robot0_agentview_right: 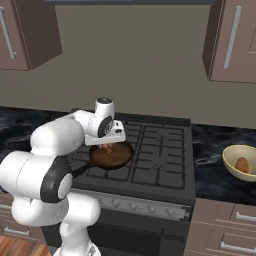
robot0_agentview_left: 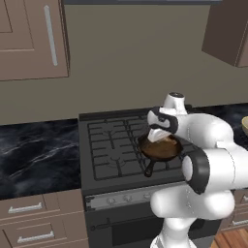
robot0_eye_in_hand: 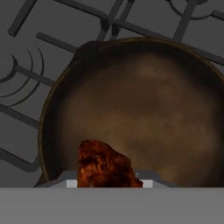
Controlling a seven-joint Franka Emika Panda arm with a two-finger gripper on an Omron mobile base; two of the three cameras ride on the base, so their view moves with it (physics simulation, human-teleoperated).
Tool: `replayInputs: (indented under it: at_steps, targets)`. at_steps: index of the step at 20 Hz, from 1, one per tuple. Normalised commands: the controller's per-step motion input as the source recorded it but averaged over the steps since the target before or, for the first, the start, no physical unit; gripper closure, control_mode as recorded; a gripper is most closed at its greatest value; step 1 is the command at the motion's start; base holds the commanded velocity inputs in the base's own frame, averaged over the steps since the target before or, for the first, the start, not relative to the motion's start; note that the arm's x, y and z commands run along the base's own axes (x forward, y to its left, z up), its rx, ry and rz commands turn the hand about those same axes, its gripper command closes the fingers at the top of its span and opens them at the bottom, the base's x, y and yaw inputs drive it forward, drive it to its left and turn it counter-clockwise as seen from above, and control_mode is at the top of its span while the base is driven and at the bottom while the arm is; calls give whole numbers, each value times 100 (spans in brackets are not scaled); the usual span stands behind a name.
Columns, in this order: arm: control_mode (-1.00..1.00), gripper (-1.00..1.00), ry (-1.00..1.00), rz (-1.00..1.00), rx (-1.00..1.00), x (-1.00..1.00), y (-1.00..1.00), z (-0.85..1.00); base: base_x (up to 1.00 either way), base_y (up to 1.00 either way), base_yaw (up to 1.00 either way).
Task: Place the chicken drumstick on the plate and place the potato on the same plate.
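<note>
The stove [robot0_agentview_right: 150, 150] was the landmark: a black gas range with grey grates, set into a dark marbled counter [robot0_agentview_left: 34, 155] under brown wall cabinets [robot0_agentview_left: 29, 38]. A dark skillet [robot0_agentview_right: 111, 155] sat on the stove's middle grate. The gripper [robot0_agentview_right: 107, 146] hung just above the skillet with the chicken drumstick [robot0_eye_in_hand: 105, 165] at its tip; whether its fingers clamped the meat could not be told. To the right of the stove, a pale-yellow bowl [robot0_agentview_right: 237, 172] on the counter held the potato [robot0_agentview_right: 242, 164].
</note>
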Motion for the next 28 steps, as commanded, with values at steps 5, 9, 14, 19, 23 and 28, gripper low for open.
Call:
replayInputs:
  at_steps: [5,9,14,19,23,28]
  targets:
    - [-100,100,-4,-11,4,-46,-5,74,0,0,0]
    - [-100,100,-6,-15,0,-44,0,49,0,0,0]
    - [-100,100,-5,-12,0,-41,0,47,0,0,0]
    - [-100,100,-5,-3,0,-38,11,14,0,0,0]
    - [-100,100,-10,0,0,-47,20,1,0,0,0]
    - [-100,100,-14,0,0,-55,9,0,0,0,0]
